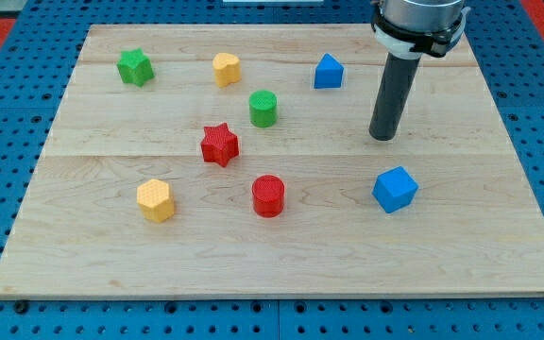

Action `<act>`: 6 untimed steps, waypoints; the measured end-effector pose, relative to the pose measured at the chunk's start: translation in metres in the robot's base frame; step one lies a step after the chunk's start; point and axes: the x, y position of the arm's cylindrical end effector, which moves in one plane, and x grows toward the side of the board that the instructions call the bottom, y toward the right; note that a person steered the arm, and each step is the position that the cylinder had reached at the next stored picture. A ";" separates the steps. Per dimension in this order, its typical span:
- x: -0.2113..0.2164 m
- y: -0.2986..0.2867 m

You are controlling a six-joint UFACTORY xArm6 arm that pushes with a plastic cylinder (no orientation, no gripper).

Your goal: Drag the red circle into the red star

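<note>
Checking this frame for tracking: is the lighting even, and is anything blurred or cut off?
Camera view: lighting soft and even, only faint shadows under the red circle and red star; blocks sharp; no glare on the wooden board; my tip is sharp, the arm above cropped.

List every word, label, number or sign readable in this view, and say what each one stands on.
None: no text, number, brand or sign can be read anywhere in this view.
The wooden board is bare wood grain.
The blocks, such as the red circle and red star, carry only a ribbed surface texture, no markings.
The dark rod ending in my tip, at the view's right of the blocks' middle, bears no label.
</note>
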 end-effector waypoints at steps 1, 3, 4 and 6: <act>-0.002 0.000; -0.019 -0.002; -0.042 -0.006; -0.014 -0.077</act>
